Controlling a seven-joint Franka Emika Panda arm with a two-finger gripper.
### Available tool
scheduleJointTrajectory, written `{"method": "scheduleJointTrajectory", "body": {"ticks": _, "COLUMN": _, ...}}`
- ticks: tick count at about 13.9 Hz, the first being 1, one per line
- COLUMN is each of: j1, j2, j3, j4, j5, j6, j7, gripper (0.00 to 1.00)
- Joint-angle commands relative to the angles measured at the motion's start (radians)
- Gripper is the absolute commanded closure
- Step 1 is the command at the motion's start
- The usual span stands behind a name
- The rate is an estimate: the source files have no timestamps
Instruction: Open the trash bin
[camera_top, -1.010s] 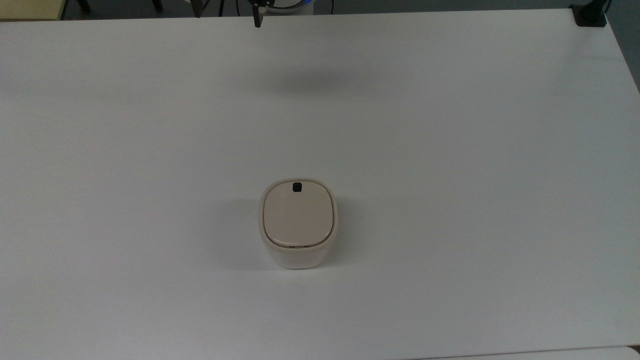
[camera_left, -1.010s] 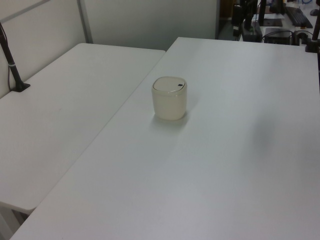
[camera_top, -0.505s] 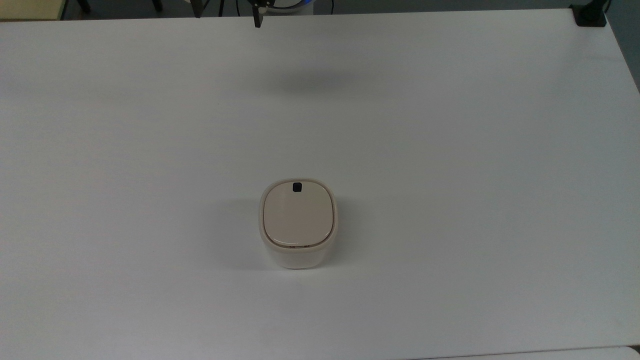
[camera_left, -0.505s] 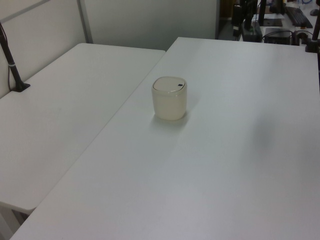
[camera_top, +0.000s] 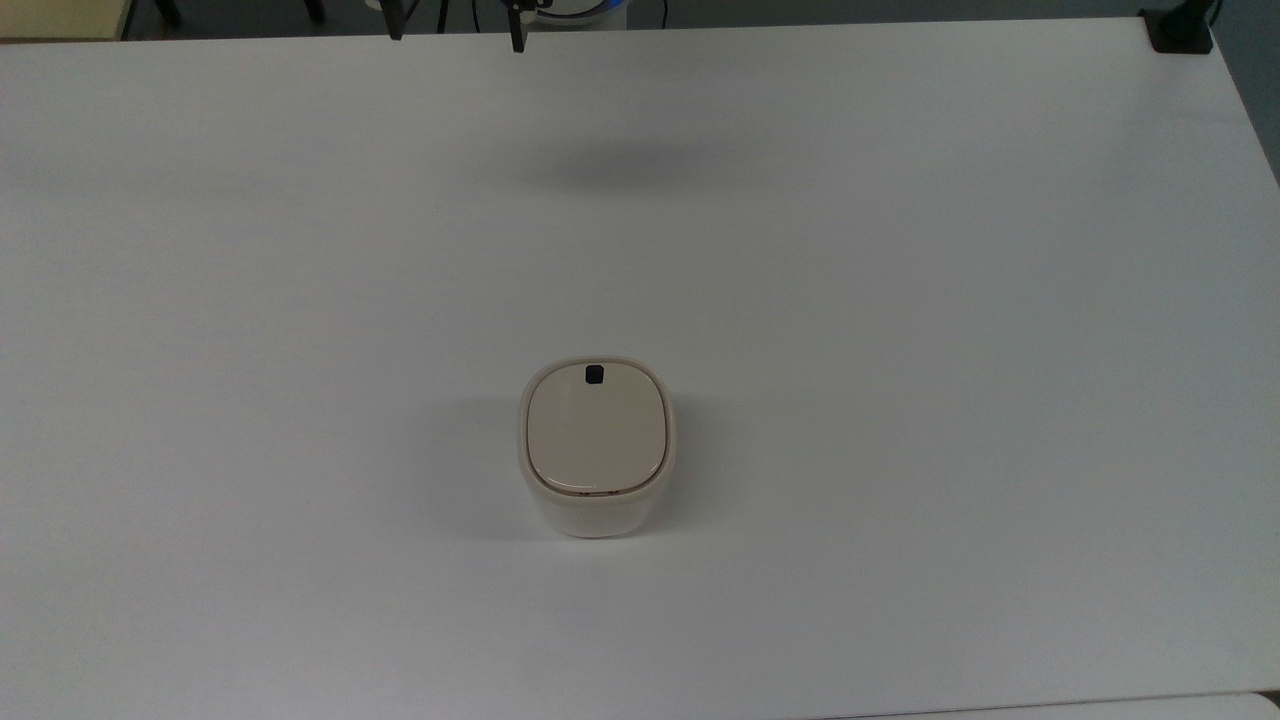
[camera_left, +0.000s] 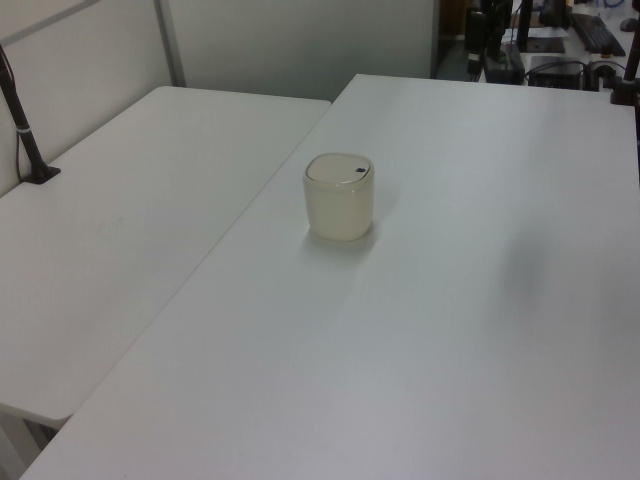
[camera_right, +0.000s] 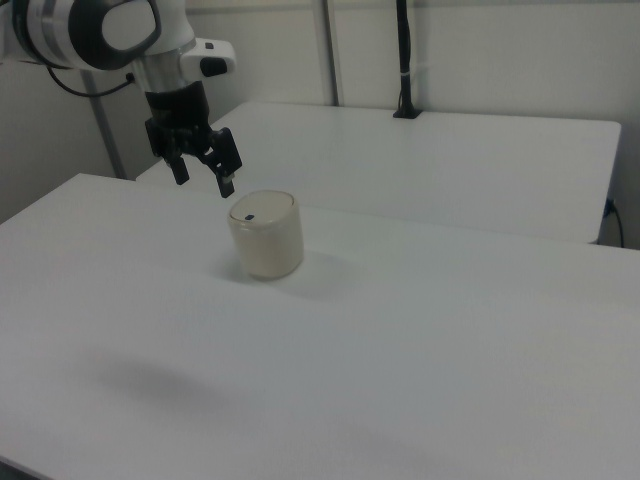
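White table (camera_top: 900, 300) bears the closed trash bin (camera_top: 597, 445); pincer (camera_right: 203, 176) seemingly spread apart above.

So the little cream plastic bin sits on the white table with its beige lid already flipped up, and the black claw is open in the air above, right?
Not quite: the beige lid is down, flat and closed on the cream plastic bin, as the top view shows. The rest holds: the bin sits on the white table, and the right view shows the black claw open in the air.

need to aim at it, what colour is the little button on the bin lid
Black, on the flat beige lid's small square button; clearest in the top view.
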Motion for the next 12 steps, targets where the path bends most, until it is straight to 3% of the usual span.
{"method": "scheduleJointTrajectory", "body": {"ticks": 1, "j1": -0.015, "j2": 0.01, "j3": 0.01, "j4": 0.001, "j5": 0.007, "j6": 0.016, "j7": -0.109, "gripper": 0.0}}
{"method": "scheduleJointTrajectory", "body": {"ticks": 4, "j1": -0.014, "j2": 0.05, "j3": 0.01, "j4": 0.033, "j5": 0.007, "j6": 0.057, "j7": -0.082, "gripper": 0.0}}
{"method": "scheduleJointTrajectory", "body": {"ticks": 6, "j1": -0.007, "j2": 0.071, "j3": 0.01, "j4": 0.034, "j5": 0.008, "j6": 0.144, "j7": -0.037, "gripper": 0.13}}
{"method": "scheduleJointTrajectory", "body": {"ticks": 8, "j1": -0.003, "j2": 0.108, "j3": 0.012, "j4": 0.036, "j5": 0.007, "j6": 0.262, "j7": 0.047, "gripper": 0.33}}
{"method": "scheduleJointTrajectory", "body": {"ticks": 10, "j1": 0.015, "j2": 0.151, "j3": 0.012, "j4": 0.06, "j5": 0.005, "j6": 0.33, "j7": 0.095, "gripper": 0.71}}
{"method": "scheduleJointTrajectory", "body": {"ticks": 11, "j1": 0.043, "j2": 0.189, "j3": 0.01, "j4": 0.091, "j5": 0.002, "j6": 0.347, "j7": 0.148, "gripper": 0.96}}
{"method": "scheduleJointTrajectory", "body": {"ticks": 12, "j1": 0.068, "j2": 0.23, "j3": 0.012, "j4": 0.12, "j5": -0.005, "j6": 0.391, "j7": 0.226, "gripper": 1.0}}
